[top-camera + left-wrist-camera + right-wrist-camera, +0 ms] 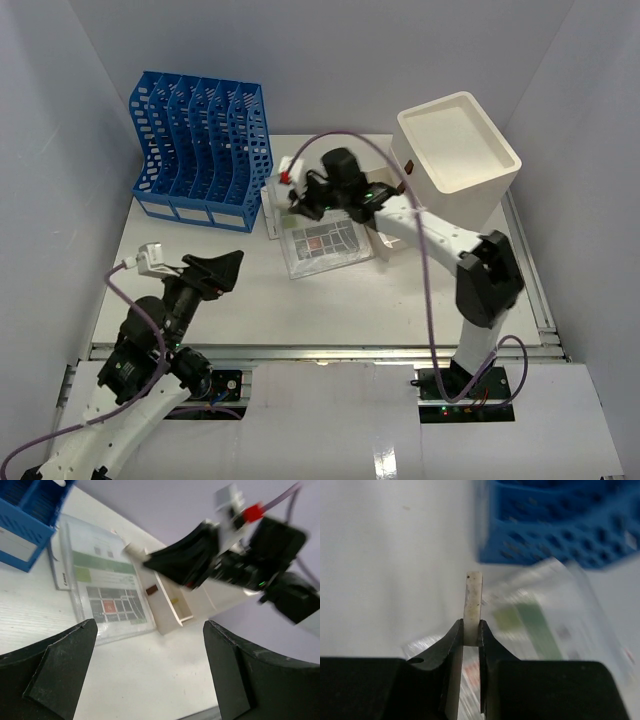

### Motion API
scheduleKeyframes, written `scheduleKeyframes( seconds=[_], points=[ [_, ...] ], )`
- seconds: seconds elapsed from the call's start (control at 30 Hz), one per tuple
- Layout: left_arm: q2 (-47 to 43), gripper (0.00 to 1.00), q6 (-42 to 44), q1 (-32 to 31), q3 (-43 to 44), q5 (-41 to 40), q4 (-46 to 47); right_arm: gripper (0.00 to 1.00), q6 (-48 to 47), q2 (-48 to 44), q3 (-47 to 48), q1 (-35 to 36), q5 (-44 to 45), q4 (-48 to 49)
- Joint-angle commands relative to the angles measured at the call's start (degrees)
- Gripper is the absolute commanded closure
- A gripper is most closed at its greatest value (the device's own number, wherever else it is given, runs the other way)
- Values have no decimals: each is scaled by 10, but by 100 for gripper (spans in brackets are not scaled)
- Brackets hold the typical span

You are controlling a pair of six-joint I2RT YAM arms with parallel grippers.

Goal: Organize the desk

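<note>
The white desk [330,300] holds a clear plastic sleeve with a printed sheet [318,240] at its middle back. My right gripper [300,200] hovers over the sleeve's far left corner, shut on a small white block [473,597] that sticks out past the fingertips [454,635]. The sleeve shows blurred beneath it [540,625]. My left gripper [222,268] is open and empty above the desk's near left part. Its view shows bare desk between the fingers [60,660], with the sleeve [105,590] and the right gripper [150,560] beyond.
A blue slotted file rack [205,150] stands at the back left, next to the sleeve. A cream drawer cabinet [455,150] stands at the back right with a small drawer [170,605] pulled open toward the sleeve. A metal rail [320,350] runs along the front edge.
</note>
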Motion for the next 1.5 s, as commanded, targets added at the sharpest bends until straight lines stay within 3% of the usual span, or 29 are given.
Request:
scheduleKeyframes(
  seconds=[0.0,0.17,0.4,0.5,0.57,0.67,0.73,0.8,0.9,0.97,1.13,1.3,1.43,1.47],
  points=[
    [104,2,30,-1,-45,144,171,92,38,-115,-98,-72,197,-43],
    [272,2,29,0,-72,235,322,86,65,-143,-147,-110,375,-44],
    [478,2,16,0,-54,331,438,62,72,-93,-141,-169,392,-48],
    [515,2,13,-1,-48,344,466,49,72,-73,-121,-185,381,-57],
    [541,2,14,-1,-44,347,478,29,72,-69,-107,-193,360,-83],
    [582,2,24,-1,-29,351,486,17,72,-81,-85,-195,297,-124],
    [622,2,31,-2,-11,355,491,5,53,-103,-70,-195,210,-163],
    [667,3,38,-1,23,357,493,10,11,-141,-51,-194,81,-203],
    [775,11,45,-1,86,370,489,10,-12,-193,-25,-194,20,-225],
    [836,26,46,-1,140,382,484,10,-14,-224,-5,-195,33,-226],
    [975,51,55,-1,291,401,445,10,1,-261,33,-222,208,-217],
    [1059,52,79,-1,395,394,384,8,43,-226,42,-294,262,-223],
    [1101,51,105,-1,469,378,321,1,65,-197,27,-318,241,-224],
    [1109,51,108,-1,481,375,313,3,68,-191,25,-322,235,-223]
  ],
)
